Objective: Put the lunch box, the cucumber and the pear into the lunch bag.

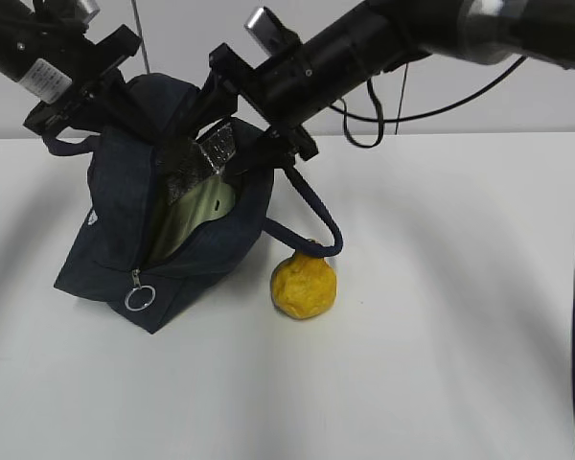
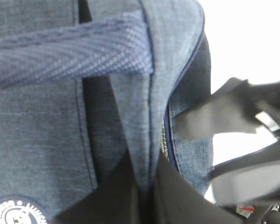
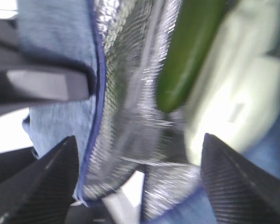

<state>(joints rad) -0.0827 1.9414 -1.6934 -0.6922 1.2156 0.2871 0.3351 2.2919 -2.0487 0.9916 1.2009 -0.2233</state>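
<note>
The navy lunch bag [image 1: 105, 240] stands at the left with its mouth open and its foil lining [image 1: 206, 158] showing. The lunch box [image 1: 206, 206] is inside it, pale green lid facing out. In the right wrist view the cucumber [image 3: 189, 51] lies inside the bag between the foil and the lunch box [image 3: 233, 93]. The pear [image 1: 304, 286] sits on the table just right of the bag. My left gripper [image 2: 147, 186] is shut on the bag's rim fabric beside the zipper. My right gripper [image 3: 140, 137] is open and empty at the bag's mouth, also seen in the exterior view [image 1: 240, 144].
The bag's metal ring pull [image 1: 139, 297] hangs at its front end. One loop handle [image 1: 311, 216] droops over the pear's top. The round white logo [image 2: 14, 214] shows on the bag's side. The white table [image 1: 441, 364] stretches to the right and front.
</note>
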